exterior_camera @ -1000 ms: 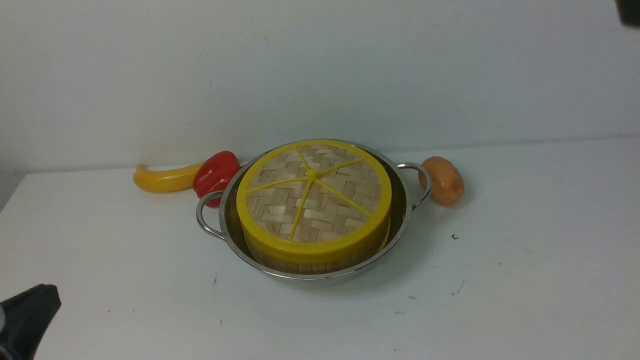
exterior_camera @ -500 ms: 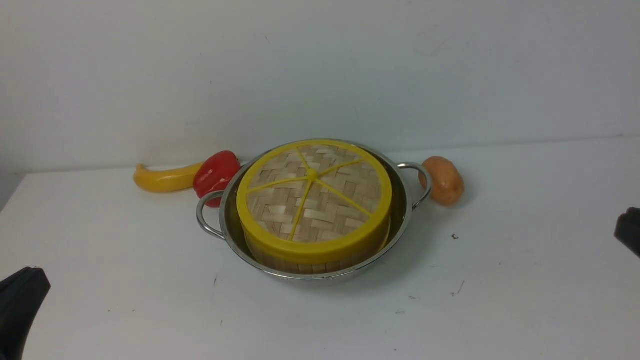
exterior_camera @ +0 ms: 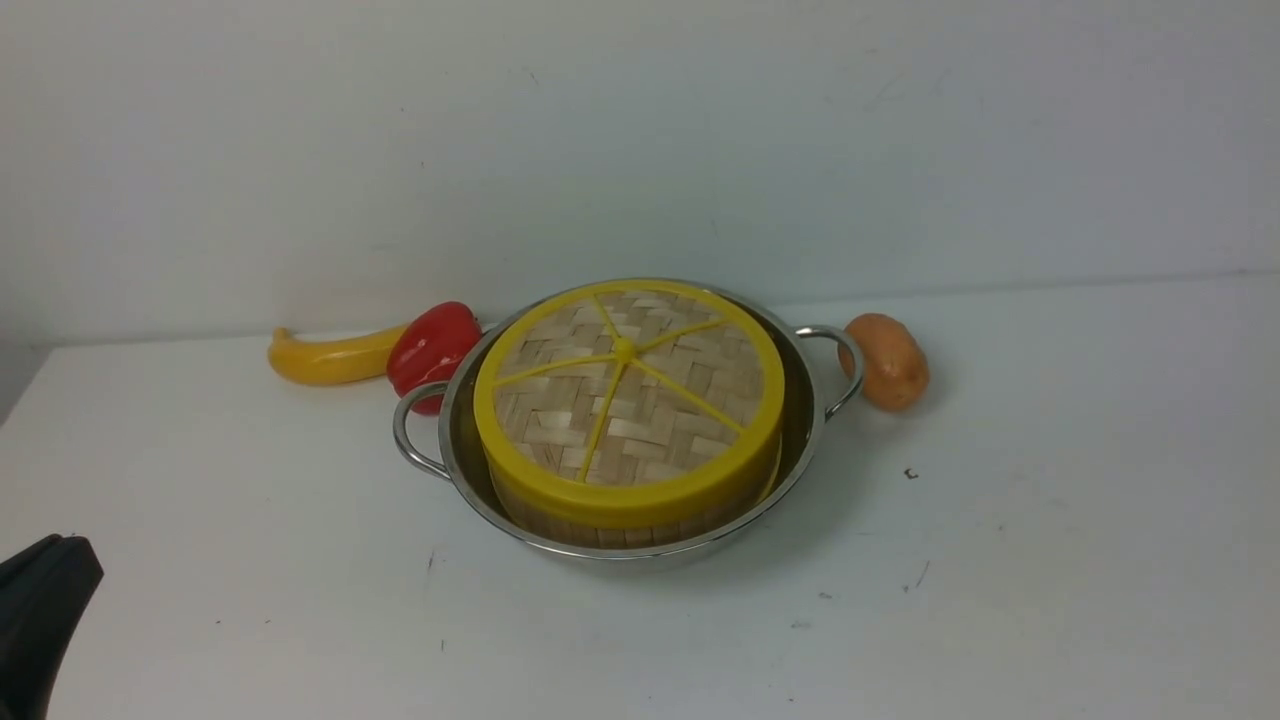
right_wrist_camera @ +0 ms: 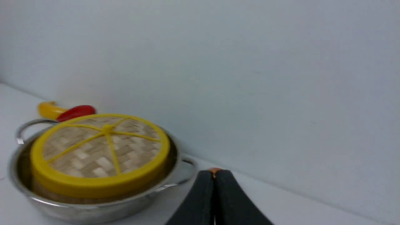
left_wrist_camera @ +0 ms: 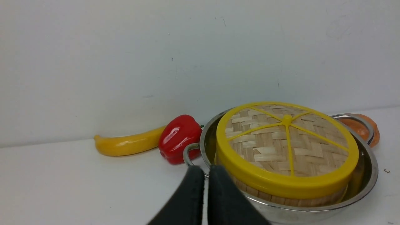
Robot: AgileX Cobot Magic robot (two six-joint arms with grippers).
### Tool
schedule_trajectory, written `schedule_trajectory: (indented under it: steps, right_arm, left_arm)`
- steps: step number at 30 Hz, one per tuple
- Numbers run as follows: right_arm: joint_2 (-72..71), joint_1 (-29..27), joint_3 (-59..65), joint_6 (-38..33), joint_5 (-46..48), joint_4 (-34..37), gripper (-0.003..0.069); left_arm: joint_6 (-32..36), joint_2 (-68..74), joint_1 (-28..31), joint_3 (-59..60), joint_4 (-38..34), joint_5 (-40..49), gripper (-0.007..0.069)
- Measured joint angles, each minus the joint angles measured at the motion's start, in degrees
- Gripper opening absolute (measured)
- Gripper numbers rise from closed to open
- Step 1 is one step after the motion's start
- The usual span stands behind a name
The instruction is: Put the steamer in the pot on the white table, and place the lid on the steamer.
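Zero right arm in front view now, was at edge. Lidded steamer (exterior_camera: 630, 525) inside pot (exterior_camera: 450, 440), near wall (exterior_camera: 640, 130). Right pincer (right_wrist_camera: 215, 176) clenched; left (left_wrist_camera: 201, 172) nearly closed, empty.

Left fingers (left_wrist_camera: 191, 181) nearly together, right fingers (right_wrist_camera: 203, 187) shut, both empty.

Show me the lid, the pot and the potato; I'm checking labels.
Lid (exterior_camera: 660, 435): front view, woven top.
Pot (left_wrist_camera: 370, 184): left wrist view, rim and inner wall.
Potato (exterior_camera: 890, 365): front view, middle of its skin.
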Motion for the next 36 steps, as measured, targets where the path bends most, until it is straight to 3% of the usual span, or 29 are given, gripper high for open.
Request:
schedule_trajectory:
  steps: [1,5,11,30,36]
  right_arm:
    - [-4.1,-6.0,4.7,1.0,0.4,-0.1,0.0035]
    - [-12.3,-13.7,14.1,2.3,-0.3,-0.1,0.0046]
    - [-20.5,-20.0,19.9,3.9,-1.0,0.7,0.0059]
    - [-21.5,-20.9,19.9,4.3,1.5,1.2,0.0096]
    - [-21.5,-20.9,19.9,4.3,1.5,1.2,0.0109]
  left_arm:
    - [0.0,0.0,0.0,0.0,0.0,0.0,0.0021]
    - [0.0,0.0,0.0,0.0,0.0,0.0,0.0031]
    - [0.0,0.0,0.0,0.0,0.0,0.0,0.0031]
    - [0.5,-0.2,0.0,0.0,0.0,0.0,0.0031]
    - [4.9,-8.6,8.1,0.8,4.5,2.4,0.0031]
